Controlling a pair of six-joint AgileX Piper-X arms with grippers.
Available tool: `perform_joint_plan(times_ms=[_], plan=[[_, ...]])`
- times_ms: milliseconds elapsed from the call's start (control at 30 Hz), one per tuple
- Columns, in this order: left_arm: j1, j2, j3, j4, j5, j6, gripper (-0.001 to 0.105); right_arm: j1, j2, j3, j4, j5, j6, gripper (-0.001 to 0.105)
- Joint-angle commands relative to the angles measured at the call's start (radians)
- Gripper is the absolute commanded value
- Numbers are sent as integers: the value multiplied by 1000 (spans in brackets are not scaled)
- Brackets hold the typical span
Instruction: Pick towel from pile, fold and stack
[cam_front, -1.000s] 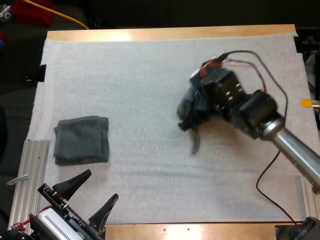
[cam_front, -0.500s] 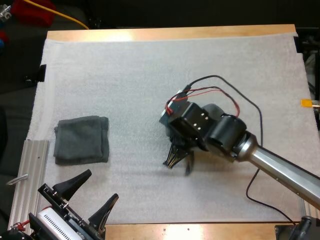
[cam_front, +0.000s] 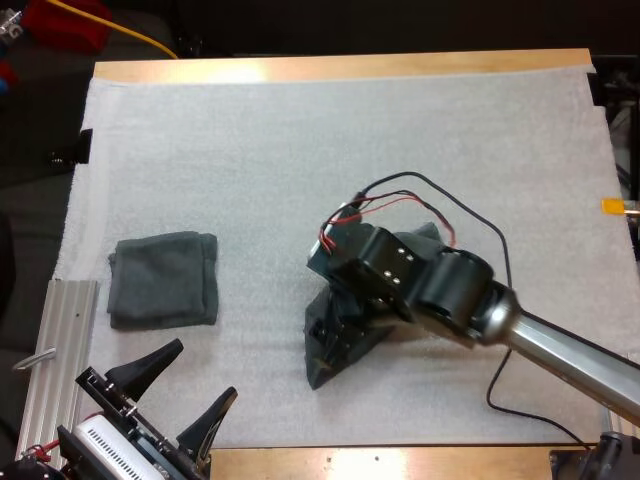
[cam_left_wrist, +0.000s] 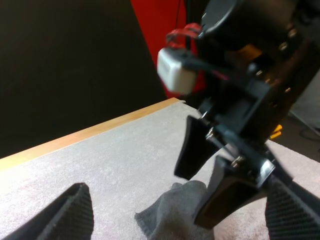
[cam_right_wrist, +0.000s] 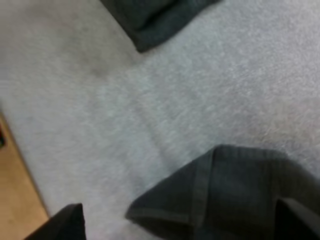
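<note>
Loosely heaped for spreading, the crumpled towel (cam_right_wrist: 235, 185) sits between parted fingers of the right gripper (cam_left_wrist: 210, 172) (probably clear); left gripper (cam_front: 205, 370) idles, fingers apart, empty.

Matt cloth folded towel (cam_front: 165, 280), fuzzy mat (cam_front: 300, 150)

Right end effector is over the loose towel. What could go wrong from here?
1. The loose towel lies bunched, not flat; the open right end effector could pinch two layers, giving a crooked fold.
2. The folded towel sits close to the left end effector; stacking there might crowd the arms.
</note>
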Motion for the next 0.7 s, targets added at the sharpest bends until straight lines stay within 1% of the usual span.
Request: perform_joint_plan(times_ms=[0, 33, 167, 233, 400, 533, 667], plan=[[-4, 1, -5, -12, 7, -8, 69, -2, -30, -13, 22, 9, 21, 73], [-4, 1, -5, -12, 7, -8, 69, -2, -38, -13, 29, 23, 28, 73], [-4, 1, -5, -5, 31, -8, 69, -2, -101, -13, 77, 167, 54, 73], [-4, 1, -5, 14, 38, -8, 69, -2, -127, -13, 96, 208, 66, 73], [-4, 1, -5, 115, 85, -8, 69, -4, -179, -11, 122, 300, 105, 73], [-4, 1, -5, 147, 98, -6, 69, -11, -197, -11, 129, 344, 129, 73], [-4, 1, -5, 181, 98, -6, 69, -87, -202, -11, 171, 344, 194, 73]])
